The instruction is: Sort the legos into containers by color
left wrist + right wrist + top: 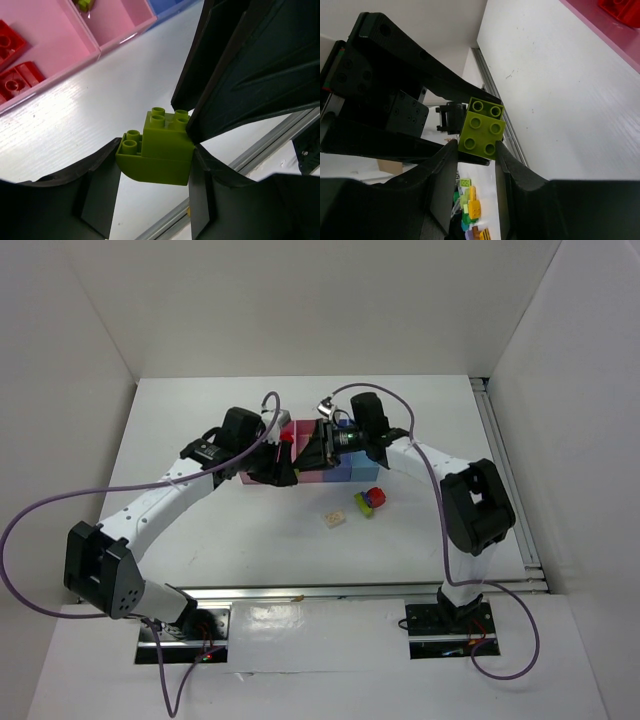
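Bin (pixel 55 40), pink, w/ red legos (pixel 17 80)

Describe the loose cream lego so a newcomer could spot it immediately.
From above, find the row of pink and blue containers mid-table. On the table on their near side lie two pieces: the cream lego and, to its right, a red-and-green clump. It is the pale, single-colour one.

Bins (pixel 92 46) run across the table's (pixel 250 540) middle, two bricks (pixel 17 80) in the end one and a piece (pixel 82 4) in the next; beside the row a lego (pixel 160 150) hangs pinched between the left gripper (pixel 154 160) and right gripper (pixel 476 150), and nearer the arms a loose brick (pixel 335 519) lies left of a clump (pixel 371 501).
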